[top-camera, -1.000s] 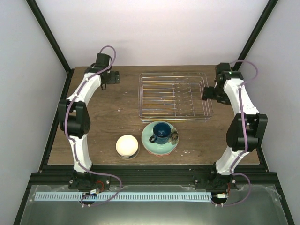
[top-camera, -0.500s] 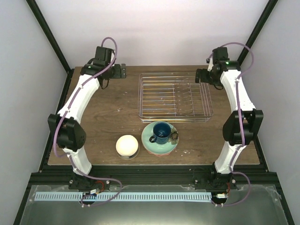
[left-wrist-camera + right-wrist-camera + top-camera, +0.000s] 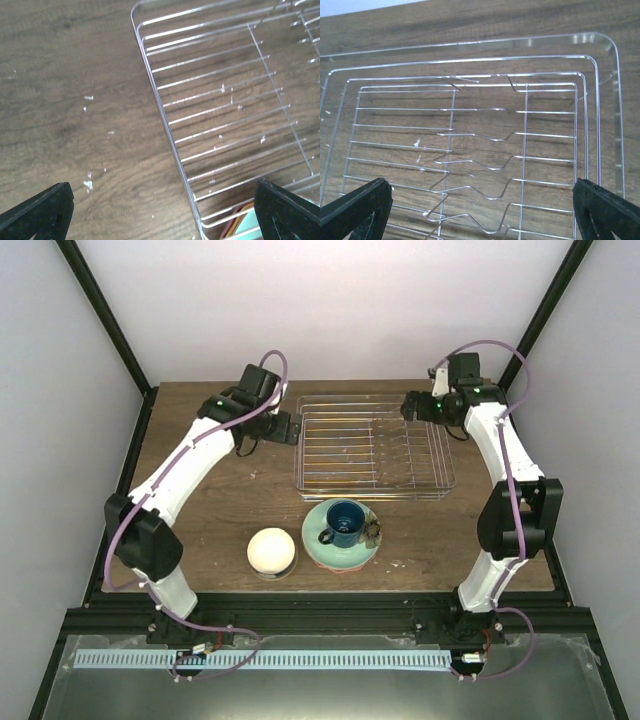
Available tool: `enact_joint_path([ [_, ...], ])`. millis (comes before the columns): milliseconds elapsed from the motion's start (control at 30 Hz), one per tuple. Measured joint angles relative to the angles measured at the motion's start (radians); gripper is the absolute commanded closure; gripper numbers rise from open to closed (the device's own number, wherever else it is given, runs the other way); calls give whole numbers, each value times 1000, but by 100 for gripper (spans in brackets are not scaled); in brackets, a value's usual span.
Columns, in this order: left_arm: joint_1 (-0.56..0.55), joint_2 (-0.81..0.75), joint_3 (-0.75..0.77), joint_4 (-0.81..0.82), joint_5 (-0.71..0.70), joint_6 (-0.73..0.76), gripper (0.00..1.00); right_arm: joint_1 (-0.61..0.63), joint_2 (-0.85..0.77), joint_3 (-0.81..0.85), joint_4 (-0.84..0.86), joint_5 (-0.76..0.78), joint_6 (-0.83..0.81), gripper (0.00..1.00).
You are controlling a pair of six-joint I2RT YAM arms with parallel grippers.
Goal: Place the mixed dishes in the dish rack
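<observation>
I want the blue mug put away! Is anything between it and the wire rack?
Almost nothing visible is. Only the rim of the green plate separates the dark blue mug from the dish rack at its near side, and the rack holds no dishes.

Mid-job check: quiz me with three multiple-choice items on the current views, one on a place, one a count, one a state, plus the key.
1. Where does the dark blue mug stand? A. In the dish rack. B. On the mint-green dishes in front of the rack. C. In a tool.
2. How many dishes are in the rack? A. None. B. One. C. Two.
3. The left tool and right tool are: A. Both open. B. Both shut on dishes. C. One open, one shut.
Key: 1B, the mug sits atop the green stack; 2A, only bare wires show; 3A, the wrist views show each standing wide, gripping nothing.
</observation>
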Motion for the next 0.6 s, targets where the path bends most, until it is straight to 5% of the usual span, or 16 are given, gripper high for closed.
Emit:
enact_joint_path([
  [233,-48,-56,-51,-57,23,9,0,0,-21,-9,54,-19,-3,0],
  [600,-272,-23,-19,-178,172,126,1,0,-21,-10,56,26,-4,0],
])
